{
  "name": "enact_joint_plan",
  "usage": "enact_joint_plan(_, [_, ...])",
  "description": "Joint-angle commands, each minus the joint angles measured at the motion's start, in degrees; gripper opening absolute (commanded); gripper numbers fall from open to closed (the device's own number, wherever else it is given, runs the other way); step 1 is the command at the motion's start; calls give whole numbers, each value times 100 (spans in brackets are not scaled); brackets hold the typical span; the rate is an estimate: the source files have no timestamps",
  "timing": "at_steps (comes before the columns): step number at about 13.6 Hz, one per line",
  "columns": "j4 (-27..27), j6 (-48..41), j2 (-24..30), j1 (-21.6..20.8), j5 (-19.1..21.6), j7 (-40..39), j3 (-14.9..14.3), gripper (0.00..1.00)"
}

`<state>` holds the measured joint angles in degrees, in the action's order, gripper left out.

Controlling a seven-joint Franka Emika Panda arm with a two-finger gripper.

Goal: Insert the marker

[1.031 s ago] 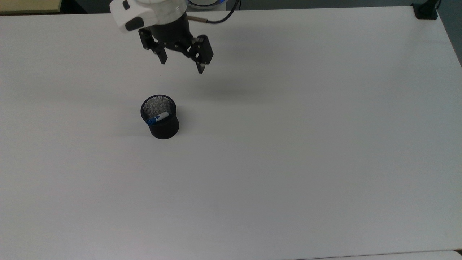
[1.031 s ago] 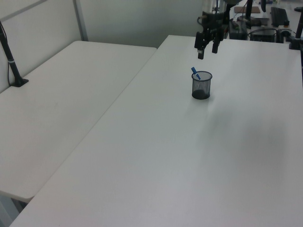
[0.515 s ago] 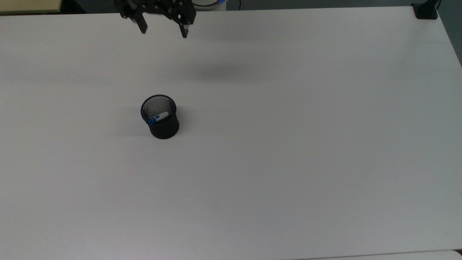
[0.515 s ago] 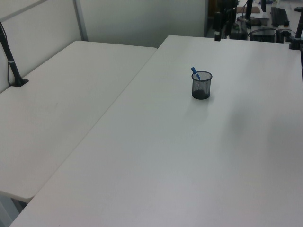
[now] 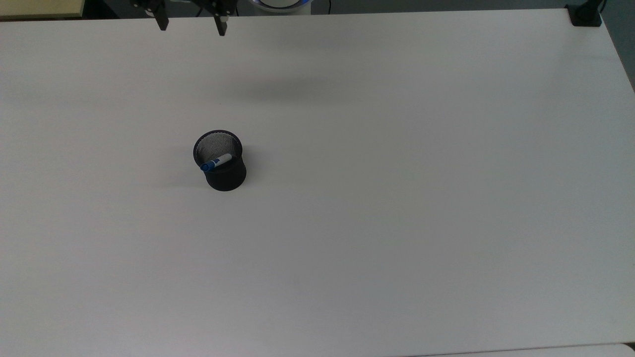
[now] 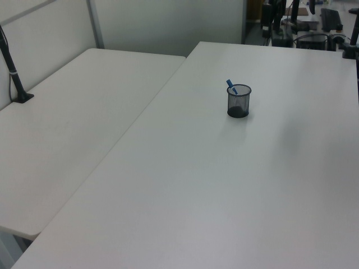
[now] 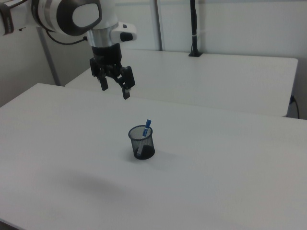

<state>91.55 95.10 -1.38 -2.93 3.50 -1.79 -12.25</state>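
The arm (image 7: pixel 72 17) reached in from the right view's upper left, its white wrist turned straight down so that the gripper (image 7: pixel 114 88) hung high above the table (image 7: pixel 230 182), empty and well apart from everything on it. In the top view the gripper (image 5: pixel 190 26) showed at the table's far edge, toward its far left corner, with just its two dark fingertips (image 5: pixel 161 23) poking into the picture.

There was one marker (image 5: pixel 216 162) and one black mesh cup (image 5: pixel 222 166). The cup (image 7: pixel 142 142) stood upright on the table (image 5: pixel 397 198), left of the middle in the top view and nearer the far edge than the near one. The marker (image 7: pixel 146 127) stood inside the cup, leaning against the rim, its blue cap sticking up above the rim and its white barrel going down into the mesh. In the left view the marker (image 6: pixel 231 87) tilted toward the left view's left inside the cup (image 6: pixel 238 101).

The gripper's two fingers stood spread wide apart, holding nothing and touching nothing, with clear air between them and the cup below
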Motion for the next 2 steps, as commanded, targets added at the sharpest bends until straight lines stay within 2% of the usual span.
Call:
enact_joint_plan(1, [-85, -123, 6, 29, -7, -49, 3, 100])
enact_joint_plan(2, [-85, -123, 15, 56, 2, -49, 3, 100])
